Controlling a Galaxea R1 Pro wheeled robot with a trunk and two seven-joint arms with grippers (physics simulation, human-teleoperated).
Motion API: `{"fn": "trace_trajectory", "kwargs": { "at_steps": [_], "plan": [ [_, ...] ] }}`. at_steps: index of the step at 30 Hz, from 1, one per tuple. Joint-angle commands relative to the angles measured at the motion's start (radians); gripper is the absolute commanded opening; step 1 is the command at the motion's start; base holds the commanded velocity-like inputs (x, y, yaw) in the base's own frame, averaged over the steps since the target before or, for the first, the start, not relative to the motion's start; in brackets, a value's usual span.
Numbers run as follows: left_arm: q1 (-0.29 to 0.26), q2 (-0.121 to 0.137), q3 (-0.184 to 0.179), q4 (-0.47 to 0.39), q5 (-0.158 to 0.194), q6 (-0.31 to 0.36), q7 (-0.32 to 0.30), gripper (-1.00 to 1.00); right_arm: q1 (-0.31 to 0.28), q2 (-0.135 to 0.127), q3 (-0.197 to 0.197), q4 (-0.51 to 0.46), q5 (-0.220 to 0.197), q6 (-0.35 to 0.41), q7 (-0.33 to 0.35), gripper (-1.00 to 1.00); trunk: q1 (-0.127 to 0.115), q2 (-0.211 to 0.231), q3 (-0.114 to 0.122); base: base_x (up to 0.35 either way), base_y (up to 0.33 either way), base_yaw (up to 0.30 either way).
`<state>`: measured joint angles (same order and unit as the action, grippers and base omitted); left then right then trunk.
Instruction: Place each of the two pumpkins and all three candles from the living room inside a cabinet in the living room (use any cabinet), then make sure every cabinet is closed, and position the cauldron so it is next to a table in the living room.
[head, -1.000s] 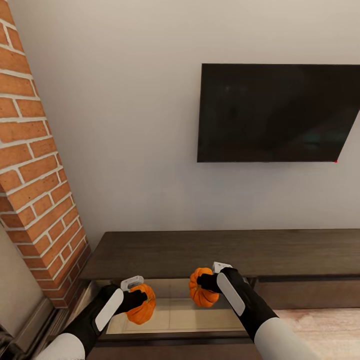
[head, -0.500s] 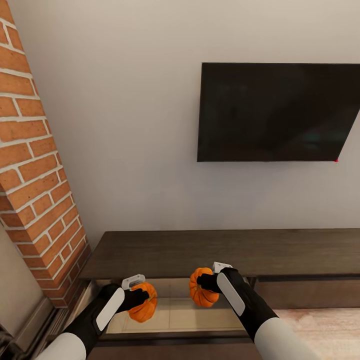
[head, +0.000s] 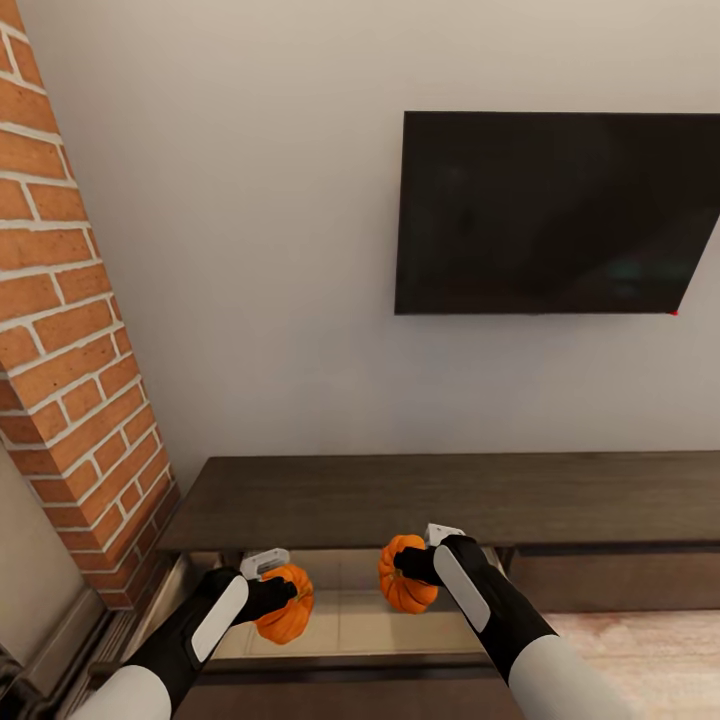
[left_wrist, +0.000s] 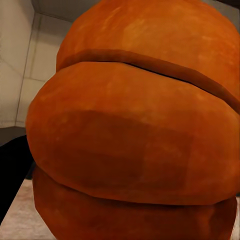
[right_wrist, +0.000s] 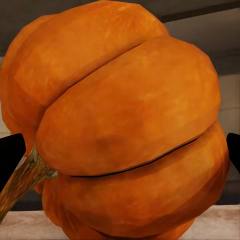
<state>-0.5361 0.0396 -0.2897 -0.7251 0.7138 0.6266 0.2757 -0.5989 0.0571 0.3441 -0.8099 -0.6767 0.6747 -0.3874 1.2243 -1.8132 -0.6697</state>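
The black left gripper (head: 284, 596) and black right gripper (head: 408, 566) each clamp 1 of the 2 ribbed, matte-orange round pumpkins (head: 285, 617) (head: 404, 575) above the pale beige inside of an open drawer (head: 350, 622) in the long dark brown wooden cabinet (head: 440, 500). In the last second the left pumpkin has edged slightly farther over the drawer while the head camera dipped, which suggests release is near. Up close, smooth lobes part at deep grooves (left_wrist: 135, 125), and a woody stem juts out (right_wrist: 22, 177).

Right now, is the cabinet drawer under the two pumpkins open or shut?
Open. The cabinet has a drawer pulled out, its pale inside showing beneath both pumpkins, one in the left gripper, one in the right gripper.
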Motion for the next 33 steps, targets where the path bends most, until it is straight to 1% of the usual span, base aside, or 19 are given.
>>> {"fn": "trace_trajectory", "kwargs": {
  "at_steps": [1, 8, 11, 13, 16, 18, 22, 28, 33],
  "plan": [
    [-0.001, 0.002, -0.006, -0.002, 0.010, 0.000, 0.012, -1.00, -0.001, 0.000, 0.003, -0.001, -0.011, 0.000, -0.010, -1.00, 0.004, -0.008, -0.004, 0.000, 0.000, 0.000],
    [-0.001, 0.005, -0.011, -0.002, 0.009, -0.004, 0.011, -1.00, -0.001, 0.000, 0.004, -0.002, -0.010, 0.000, -0.009, -1.00, 0.031, -0.057, -0.026, 0.000, 0.000, 0.000],
    [-0.001, 0.006, -0.029, -0.002, 0.009, -0.009, 0.010, -1.00, -0.001, 0.000, 0.004, -0.002, -0.010, 0.000, -0.009, -1.00, 0.042, -0.078, -0.036, 0.000, 0.000, 0.000],
    [-0.001, 0.007, -0.044, -0.002, 0.009, -0.025, 0.008, -1.00, -0.001, 0.000, 0.004, -0.002, -0.010, 0.000, -0.009, -1.00, 0.050, -0.092, -0.042, 0.000, 0.000, 0.000],
    [-0.001, 0.009, -0.078, -0.002, 0.008, -0.053, 0.007, -1.00, -0.001, 0.000, 0.004, -0.002, -0.010, 0.000, -0.009, -1.00, 0.061, -0.113, -0.051, 0.000, 0.000, 0.000],
    [-0.001, 0.009, -0.086, -0.003, 0.007, -0.058, 0.006, -1.00, -0.001, 0.000, 0.004, -0.002, -0.010, 0.000, -0.009, -1.00, 0.069, -0.127, -0.057, 0.000, 0.000, 0.000],
    [0.000, 0.009, -0.092, -0.006, 0.007, -0.062, 0.006, -1.00, -0.001, 0.000, 0.004, -0.002, -0.010, 0.000, -0.009, -1.00, 0.069, -0.127, -0.057, 0.000, 0.000, 0.000],
    [0.001, 0.010, -0.102, -0.045, 0.009, -0.062, 0.005, -1.00, -0.001, 0.000, 0.004, -0.002, -0.010, 0.000, -0.008, -1.00, 0.069, -0.127, -0.057, 0.006, 0.000, 0.000],
    [0.001, 0.010, -0.111, -0.049, 0.007, -0.062, 0.006, -1.00, -0.001, 0.000, 0.004, -0.002, -0.010, 0.000, -0.007, -1.00, 0.069, -0.127, -0.057, 0.188, 0.108, 0.000]
  ]
}}
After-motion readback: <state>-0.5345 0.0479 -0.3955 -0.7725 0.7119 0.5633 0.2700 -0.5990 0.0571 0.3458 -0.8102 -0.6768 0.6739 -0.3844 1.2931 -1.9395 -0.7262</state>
